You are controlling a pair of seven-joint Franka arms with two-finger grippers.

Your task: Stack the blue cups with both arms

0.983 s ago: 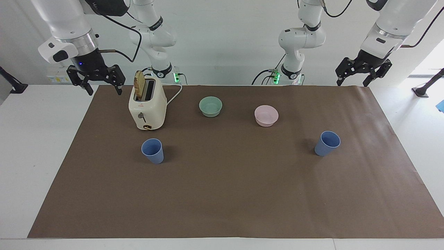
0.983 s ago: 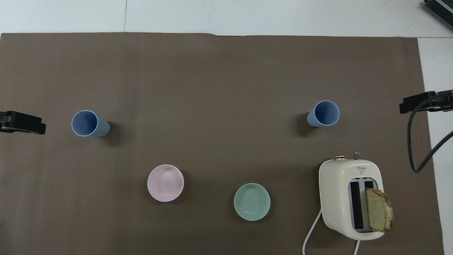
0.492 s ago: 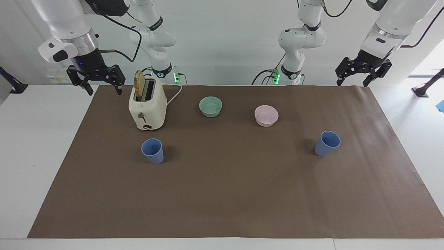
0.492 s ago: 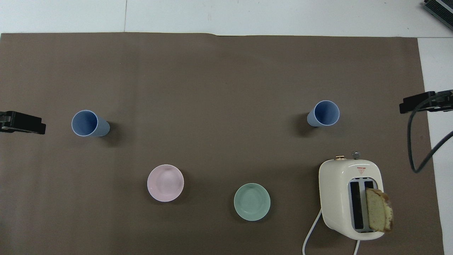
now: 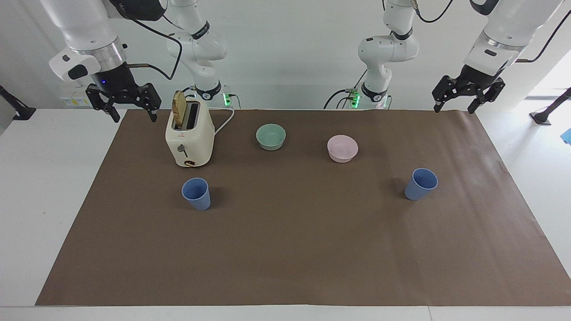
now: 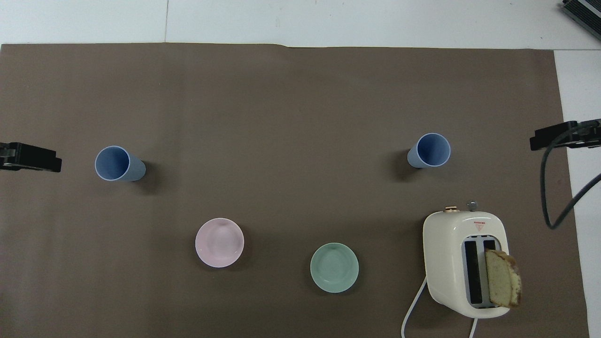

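Two blue cups stand upright on the brown mat, mouths up and far apart. One blue cup (image 5: 196, 193) (image 6: 429, 150) is toward the right arm's end, just farther from the robots than the toaster. The other blue cup (image 5: 420, 183) (image 6: 117, 163) is toward the left arm's end. My right gripper (image 5: 135, 117) hangs open and empty over the mat's corner beside the toaster. Above the mat's other corner at the robots' edge, my left gripper (image 5: 454, 107) also hangs open and empty. Neither gripper touches a cup.
A cream toaster (image 5: 189, 136) with a bread slice (image 5: 179, 109) sticking out stands near the right gripper, its cord trailing toward the robots. A mint-green bowl (image 5: 271, 136) and a pink bowl (image 5: 342, 148) sit between the cups, nearer the robots. Two slimmer arms stand at the table's robot edge.
The left gripper has shifted slightly; in the overhead view its tip sits a little higher. The right gripper, cups and bowls have not moved.
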